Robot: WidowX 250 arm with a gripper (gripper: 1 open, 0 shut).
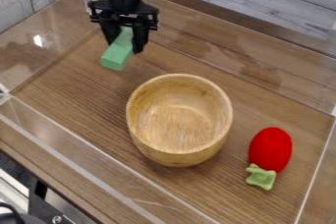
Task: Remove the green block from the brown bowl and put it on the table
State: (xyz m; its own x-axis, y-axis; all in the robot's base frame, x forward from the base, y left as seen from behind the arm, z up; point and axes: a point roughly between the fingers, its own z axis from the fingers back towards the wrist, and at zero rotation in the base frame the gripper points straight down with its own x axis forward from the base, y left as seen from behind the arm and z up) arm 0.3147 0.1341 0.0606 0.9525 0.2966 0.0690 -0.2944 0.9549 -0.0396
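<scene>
Fingers of my gripper (128,37) pinch the green block (118,52), tilted above the table (79,100), far-left of the brown bowl (180,118); I'd lower gently before letting go.

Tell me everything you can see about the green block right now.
The green block is a plain light-green bar with flat faces, matte, perhaps painted wood or foam. It hangs tilted, upper end pinched between the black gripper's fingers, lower end pointing down-left. It is out of the brown bowl, up and to the left of it in the picture, over the table near the far-left acrylic wall. Only the gripper clearly touches it; whether its lower end meets the table is unclear.
</scene>
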